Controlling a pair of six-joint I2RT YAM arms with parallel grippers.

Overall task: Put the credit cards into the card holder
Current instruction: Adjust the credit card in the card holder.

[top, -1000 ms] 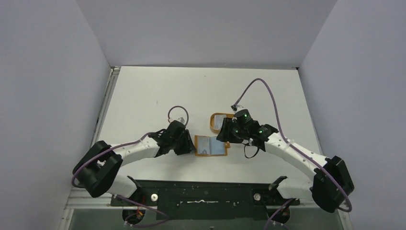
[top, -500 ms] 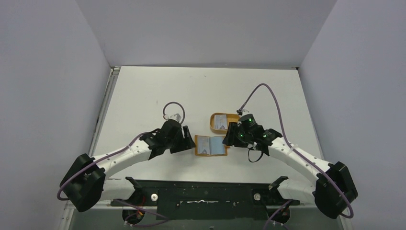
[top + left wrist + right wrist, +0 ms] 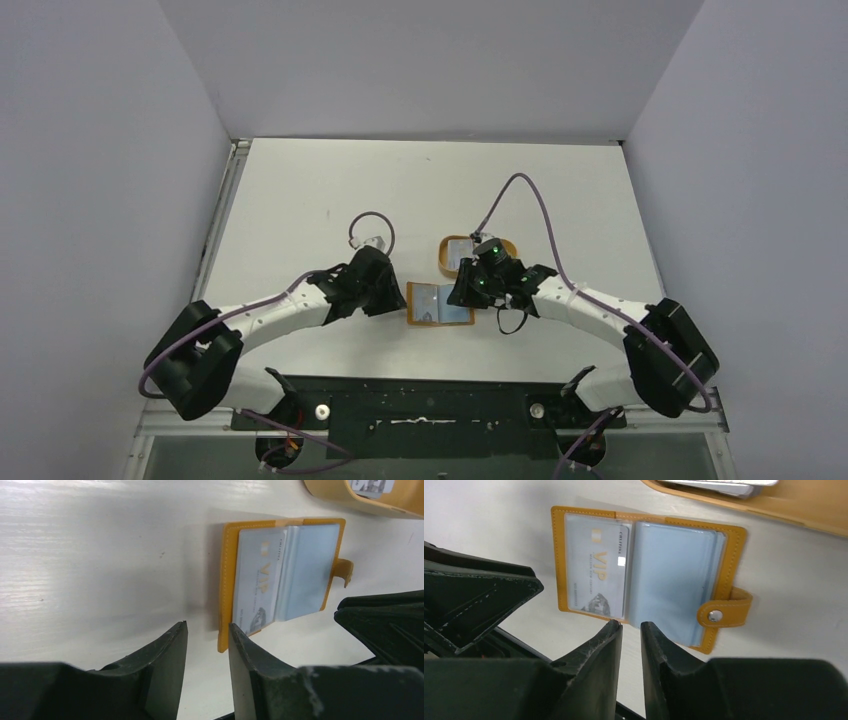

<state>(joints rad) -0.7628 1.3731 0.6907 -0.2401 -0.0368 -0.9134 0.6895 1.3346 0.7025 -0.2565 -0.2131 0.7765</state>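
The tan-orange card holder [image 3: 437, 304] lies open on the table between both grippers. In the right wrist view the card holder [image 3: 729, 560] shows a silvery credit card [image 3: 596, 567] marked VIP in its left pocket, light blue sleeves on the right and a snap stud [image 3: 713, 616]. My left gripper [image 3: 206, 630] hovers open at the holder's left edge, holding nothing. My right gripper [image 3: 630, 626] stands open by a narrow gap over the holder's near edge, also holding nothing. Another credit card [image 3: 724, 485] lies in the orange tray [image 3: 804, 510].
The orange rimmed tray [image 3: 447, 262] sits just behind the card holder, close to the right wrist. Purple cables loop above both wrists. A black rail [image 3: 420, 400] runs along the near table edge. Grey walls close in the left, right and far sides.
The right gripper came from over the tray down to the card holder's right side, its jaws narrowing. The left arm swung out and back beside the holder's left edge.
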